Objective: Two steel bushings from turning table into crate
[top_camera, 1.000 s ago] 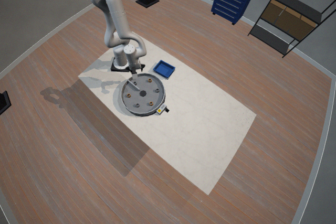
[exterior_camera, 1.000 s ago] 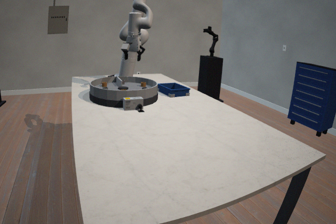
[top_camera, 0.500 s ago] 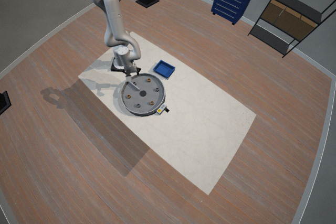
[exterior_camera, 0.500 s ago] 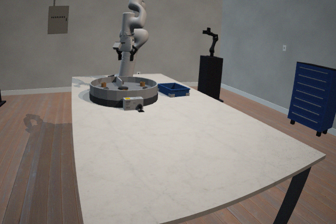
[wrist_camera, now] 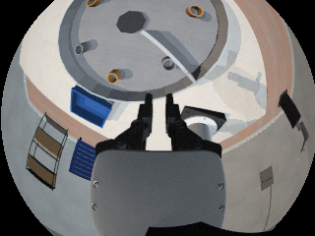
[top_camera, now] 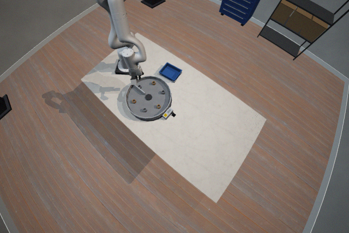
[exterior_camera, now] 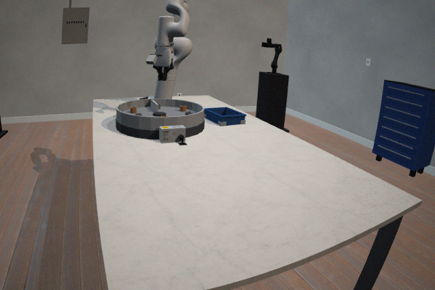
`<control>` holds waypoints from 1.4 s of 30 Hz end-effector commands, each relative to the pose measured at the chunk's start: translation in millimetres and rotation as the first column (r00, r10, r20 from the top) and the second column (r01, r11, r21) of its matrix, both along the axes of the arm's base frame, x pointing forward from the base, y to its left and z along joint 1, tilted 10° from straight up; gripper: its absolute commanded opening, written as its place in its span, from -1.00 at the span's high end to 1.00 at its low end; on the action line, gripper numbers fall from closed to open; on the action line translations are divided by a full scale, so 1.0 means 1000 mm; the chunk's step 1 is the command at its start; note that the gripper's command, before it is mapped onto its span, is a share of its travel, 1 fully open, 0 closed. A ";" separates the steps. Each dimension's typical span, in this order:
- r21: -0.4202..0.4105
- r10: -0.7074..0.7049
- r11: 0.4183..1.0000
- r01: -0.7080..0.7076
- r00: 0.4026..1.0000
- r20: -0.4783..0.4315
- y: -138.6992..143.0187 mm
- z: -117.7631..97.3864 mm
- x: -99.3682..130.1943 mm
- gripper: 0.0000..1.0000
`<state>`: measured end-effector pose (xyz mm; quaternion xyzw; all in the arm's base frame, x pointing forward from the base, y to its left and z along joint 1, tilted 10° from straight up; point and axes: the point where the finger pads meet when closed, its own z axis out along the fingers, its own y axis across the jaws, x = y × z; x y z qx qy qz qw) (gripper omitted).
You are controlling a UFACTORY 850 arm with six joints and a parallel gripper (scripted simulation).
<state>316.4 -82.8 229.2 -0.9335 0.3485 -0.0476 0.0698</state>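
The grey turning table carries three grey steel bushings: one beside the bar, one on the crate side, and one on the side away from the arm, outside the wrist view. Three orange-brown bushings lie between them, one nearest the crate and arm. The blue crate is empty. My gripper is nearly shut, with a narrow empty gap between the fingertips. It hangs above the turning table's arm-side rim.
A pale fixed bar reaches from the hub to the rim. A raised wall rings the turning table. A small box with a yellow label stands against its outer side. The arm's base is behind the turning table.
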 end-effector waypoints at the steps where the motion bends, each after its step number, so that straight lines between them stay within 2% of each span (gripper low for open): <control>1: -0.001 0.000 1.000 0.000 1.000 0.002 0.000 0.001 0.001 0.77; 42: -0.001 0.000 1.000 0.000 1.000 0.002 0.000 0.001 0.001 0.73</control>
